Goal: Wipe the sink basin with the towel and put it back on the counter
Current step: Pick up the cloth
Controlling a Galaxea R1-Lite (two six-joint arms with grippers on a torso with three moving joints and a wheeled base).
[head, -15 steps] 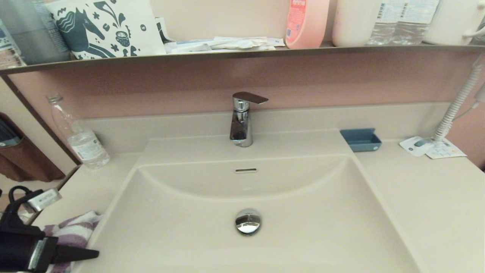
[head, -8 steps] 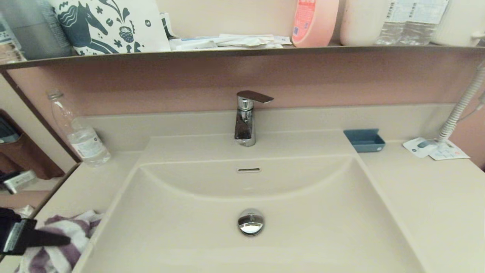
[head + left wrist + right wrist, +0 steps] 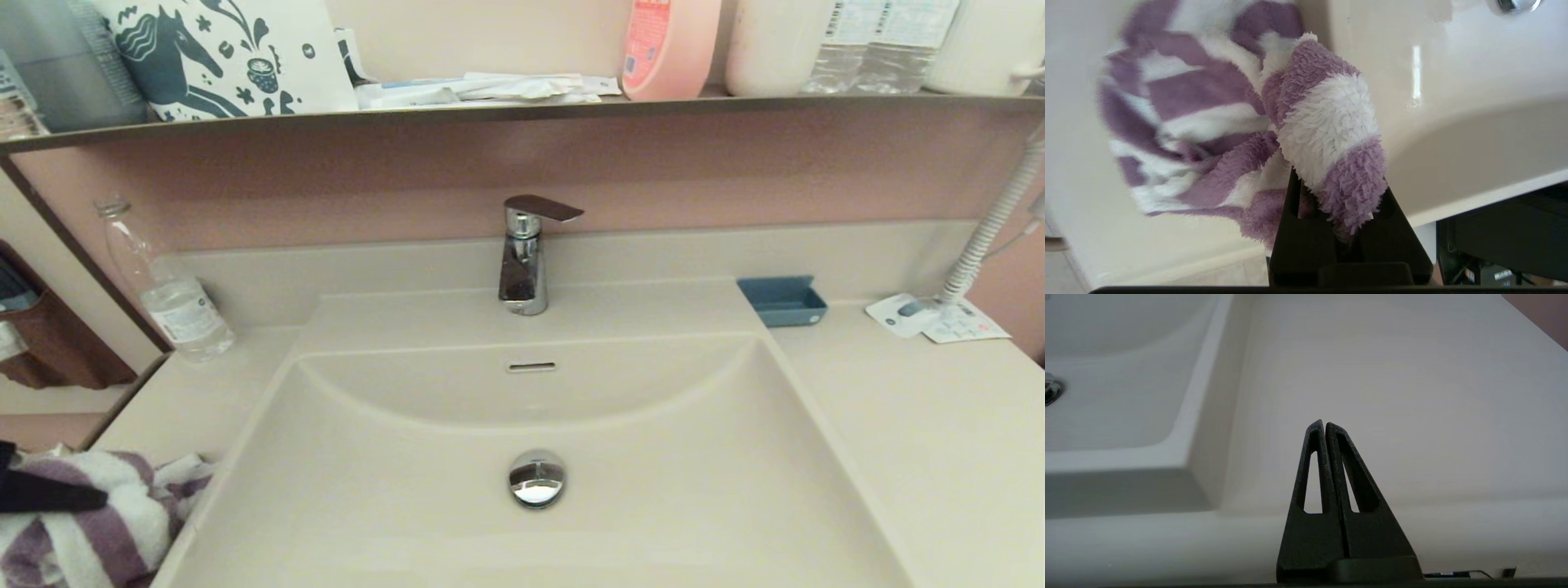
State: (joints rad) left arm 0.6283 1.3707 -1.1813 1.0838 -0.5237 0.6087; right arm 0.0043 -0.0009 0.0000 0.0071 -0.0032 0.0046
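Note:
The purple and white striped towel (image 3: 98, 523) is bunched on the left counter (image 3: 188, 392), at the rim of the sink basin (image 3: 653, 457). My left gripper (image 3: 49, 496) sits at the view's left edge, shut on the towel. In the left wrist view a thick fold of towel (image 3: 1327, 122) is pinched between the black fingers (image 3: 1294, 228) of the left gripper (image 3: 1337, 188), and the rest hangs over the counter beside the basin wall (image 3: 1453, 102). The basin holds a chrome drain plug (image 3: 536, 478) and an overflow slot (image 3: 531, 367). My right gripper (image 3: 1324, 424) is shut and empty, low over the right counter (image 3: 1412, 396).
A chrome faucet (image 3: 522, 261) stands behind the basin. A water bottle (image 3: 167, 286) is at the back left, and a blue tray (image 3: 781, 300), cards (image 3: 931, 320) and a coiled cord (image 3: 992, 220) at the back right. A loaded shelf (image 3: 522, 110) runs above. Brown fabric (image 3: 49, 343) hangs far left.
My left gripper has risen and is almost out of the head view. The towel has come with it and bunched up higher.

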